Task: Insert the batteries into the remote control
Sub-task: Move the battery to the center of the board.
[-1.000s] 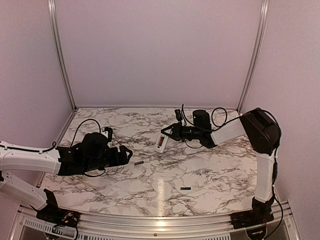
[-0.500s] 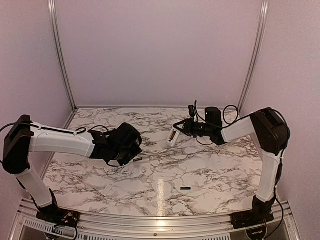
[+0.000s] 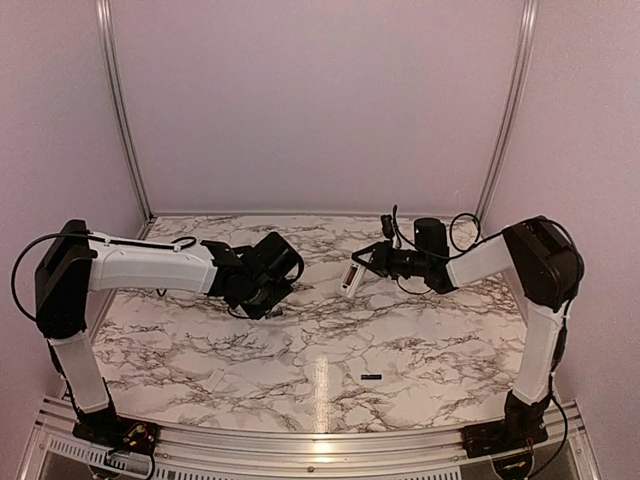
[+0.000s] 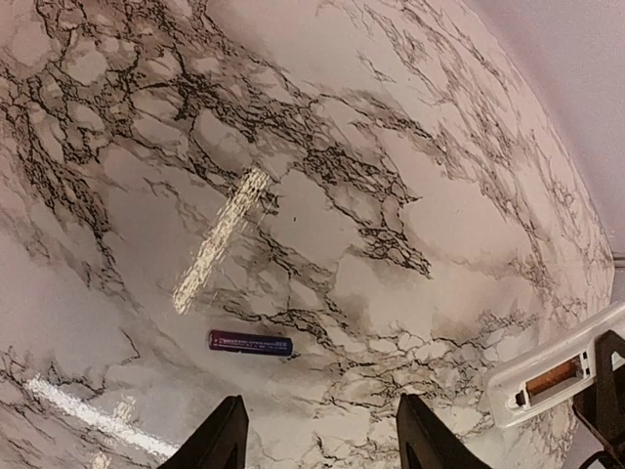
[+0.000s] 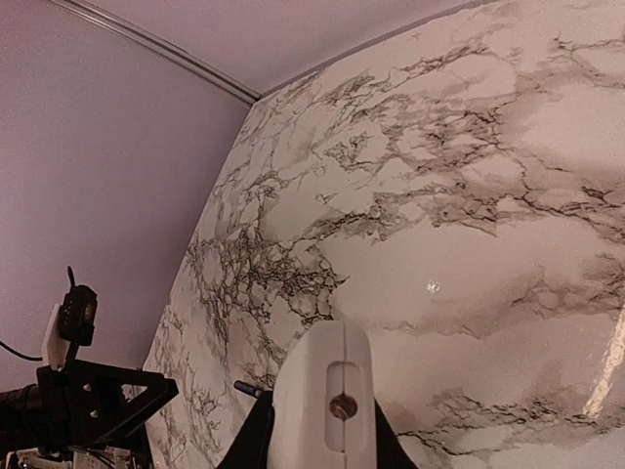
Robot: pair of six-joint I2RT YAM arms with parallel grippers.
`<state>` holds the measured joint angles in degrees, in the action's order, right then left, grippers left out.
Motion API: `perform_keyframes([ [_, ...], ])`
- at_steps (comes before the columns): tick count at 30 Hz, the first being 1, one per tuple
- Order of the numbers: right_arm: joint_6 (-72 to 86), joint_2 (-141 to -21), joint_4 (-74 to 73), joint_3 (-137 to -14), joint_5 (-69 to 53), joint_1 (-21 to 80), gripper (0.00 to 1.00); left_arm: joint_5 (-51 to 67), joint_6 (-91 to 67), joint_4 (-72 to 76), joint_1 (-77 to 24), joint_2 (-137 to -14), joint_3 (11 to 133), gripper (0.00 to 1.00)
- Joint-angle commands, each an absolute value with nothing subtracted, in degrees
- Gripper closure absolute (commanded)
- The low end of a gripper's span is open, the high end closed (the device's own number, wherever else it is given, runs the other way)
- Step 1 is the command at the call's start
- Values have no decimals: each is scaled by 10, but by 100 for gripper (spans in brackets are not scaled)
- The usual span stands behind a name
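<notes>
The white remote control (image 3: 350, 278) hangs above the table at mid-right, with my right gripper (image 3: 363, 268) shut on it. In the right wrist view its end (image 5: 322, 391) fills the space between my right gripper's (image 5: 320, 435) fingers, and a battery (image 5: 247, 389) lies on the marble just left of it. My left gripper (image 3: 272, 303) is near the table's middle, left of the remote. Its fingers (image 4: 220, 440) stand apart with nothing between them, my left gripper (image 4: 327, 445) being open. A dark battery (image 4: 250, 343) lies just ahead, slightly left. Another battery (image 3: 371, 377) lies near the front.
The marble tabletop (image 3: 420, 340) is walled by pale panels with metal posts (image 3: 120, 110) at the back corners. In the left wrist view the held remote (image 4: 552, 376) shows at lower right. The left gripper (image 5: 88, 401) shows at far left of the right wrist view.
My left gripper has moved slightly right and back, toward the remote. My right gripper has carried the remote slightly right and back.
</notes>
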<state>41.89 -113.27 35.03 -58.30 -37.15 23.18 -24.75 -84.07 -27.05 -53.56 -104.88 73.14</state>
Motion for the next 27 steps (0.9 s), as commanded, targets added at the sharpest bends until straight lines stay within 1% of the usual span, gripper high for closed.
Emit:
perform_keyframes([
  [1, 411, -1107, 351, -576, -378, 226, 100, -257, -756, -294, -496, -1073, 751, 46],
  [5, 410, -1106, 350, -575, -379, 226, 100, -224, -659, -251, -469, -1092, 762, 46],
  [11, 411, -1102, 351, -569, -380, 223, 100, -151, -557, -173, -447, -1115, 756, 46],
  [19, 412, -1097, 351, -560, -382, 216, 100, -82, -505, -158, -447, -1177, 788, 44],
  [27, 416, -1098, 352, -556, -382, 214, 100, -21, -501, -149, -448, -1199, 782, 48],
])
